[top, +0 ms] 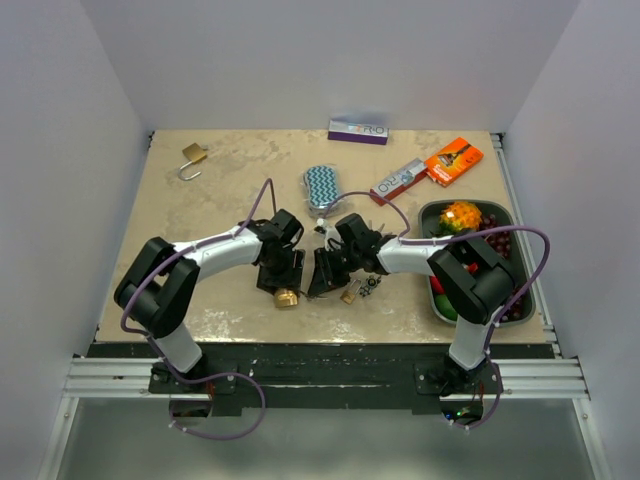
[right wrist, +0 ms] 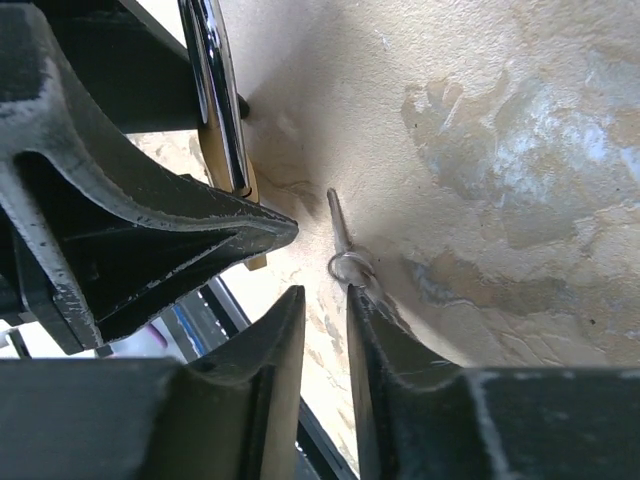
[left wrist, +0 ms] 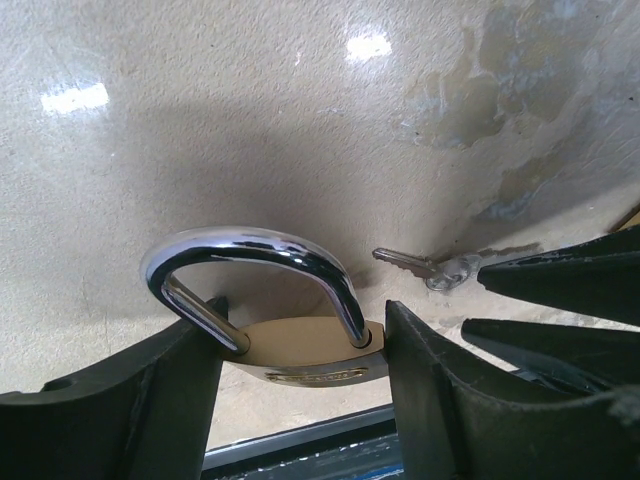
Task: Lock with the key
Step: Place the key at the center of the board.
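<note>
Mottled beige tabletop [top: 230, 200], bare and roomy leftward, its near edge close by. Left gripper [top: 284, 285] clamps the rounded brass padlock with chrome shackle [left wrist: 315, 350] there; its stamped lettering is unreadable. Right gripper [right wrist: 325, 300], slightly parted and empty, sits just beside the small silver key [right wrist: 340, 235] lying flat.

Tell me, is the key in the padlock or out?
Out: the key lies on the table beside the padlock, which the left fingers hold.

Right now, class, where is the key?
In the left wrist view the key lies on the table, just right of the padlock held by the left fingers, by the tips of the right fingers.
</note>
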{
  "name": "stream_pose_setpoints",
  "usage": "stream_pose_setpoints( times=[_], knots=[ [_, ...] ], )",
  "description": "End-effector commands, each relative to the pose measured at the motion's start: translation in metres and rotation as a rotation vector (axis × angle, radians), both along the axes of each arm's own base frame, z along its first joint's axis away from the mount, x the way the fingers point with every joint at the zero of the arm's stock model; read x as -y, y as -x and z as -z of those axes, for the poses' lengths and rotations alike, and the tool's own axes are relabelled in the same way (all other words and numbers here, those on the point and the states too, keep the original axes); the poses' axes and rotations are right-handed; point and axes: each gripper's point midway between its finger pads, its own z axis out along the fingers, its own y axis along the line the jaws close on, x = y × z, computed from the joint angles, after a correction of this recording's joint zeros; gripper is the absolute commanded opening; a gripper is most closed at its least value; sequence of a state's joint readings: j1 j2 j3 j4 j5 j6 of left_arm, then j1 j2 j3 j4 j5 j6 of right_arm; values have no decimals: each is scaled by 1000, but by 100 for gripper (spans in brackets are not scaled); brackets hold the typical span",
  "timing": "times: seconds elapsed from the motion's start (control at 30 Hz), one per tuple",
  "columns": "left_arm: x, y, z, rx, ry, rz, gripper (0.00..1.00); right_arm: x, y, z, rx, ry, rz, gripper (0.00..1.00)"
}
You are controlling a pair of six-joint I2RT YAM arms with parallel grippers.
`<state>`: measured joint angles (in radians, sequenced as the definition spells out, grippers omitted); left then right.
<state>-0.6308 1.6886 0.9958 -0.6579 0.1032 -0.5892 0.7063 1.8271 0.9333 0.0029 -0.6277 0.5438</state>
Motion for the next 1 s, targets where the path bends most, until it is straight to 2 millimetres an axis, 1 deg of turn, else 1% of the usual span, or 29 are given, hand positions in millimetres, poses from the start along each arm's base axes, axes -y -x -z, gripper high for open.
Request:
stream_pose_setpoints(
  times=[0.0, 0.03, 0.07, 0.1, 0.13, 0.17, 0.2, 0.27, 0.3, 0.43, 0.47, 0.5, 0.53, 0.57, 0.6, 0.67, 0.73, 0.77, 0.83, 0.93, 0.97],
  knots=[
    [-14, 4, 27, -20, -85, 20, 35, -5, -7, -8, 12, -23, 8, 30],
    [-14, 4, 27, -19, -86, 22, 37, -5, -7, -8, 11, -22, 8, 32],
    [-15, 4, 26, -18, -91, 21, 42, -5, -7, -8, 11, -21, 10, 39],
    [-16, 5, 26, -16, -92, 23, 44, -5, -8, -10, 17, -23, 12, 42],
    [-16, 5, 26, -16, -95, 23, 45, -4, -8, -11, 18, -24, 15, 46],
    [-18, 5, 25, -11, -97, 20, 47, -4, -9, -13, 23, -26, 14, 52],
    [-18, 5, 25, -9, -100, 23, 50, -4, -9, -15, 30, -27, 15, 57],
    [-19, 4, 24, -2, -107, 24, 52, -5, -10, -19, 49, -33, 10, 64],
    [-19, 2, 24, 3, -108, 26, 56, -5, -12, -22, 61, -37, 9, 68],
    [-21, -1, 23, 13, -126, 37, 56, -2, -12, -23, 56, -19, 14, 74],
    [-27, -7, 23, 36, -159, 34, 55, -1, -12, -23, 57, -15, 16, 76],
    [-29, -8, 23, 40, -175, 42, 54, 0, -13, -23, 57, -15, 18, 78],
    [-31, -7, 25, 36, -185, 50, 52, 0, -13, -23, 56, -12, 21, 82],
    [-33, -6, 25, 31, -198, 59, 49, 1, -15, -25, 58, -10, 27, 84],
    [-35, -5, 26, 23, -208, 66, 42, 1, -15, -25, 60, -8, 26, 86],
    [-39, 0, 29, -3, -227, 79, 36, 2, -15, -27, 63, -7, 29, 86],
    [-42, 5, 32, -23, -238, 91, 36, 3, -16, -28, 66, -5, 34, 89],
    [-44, 10, 35, -42, -240, 94, 37, 4, -16, -28, 71, -5, 31, 90],
    [-45, 15, 40, -61, -244, 92, 39, 6, -15, -27, 75, -5, 30, 92],
    [-40, 18, 42, -75, -221, 72, 47, 8, -15, -31, 91, -12, 30, 99],
    [-40, 21, 44, -82, -217, 71, 53, 8, -14, -32, 93, -13, 29, 99]
  ],
)
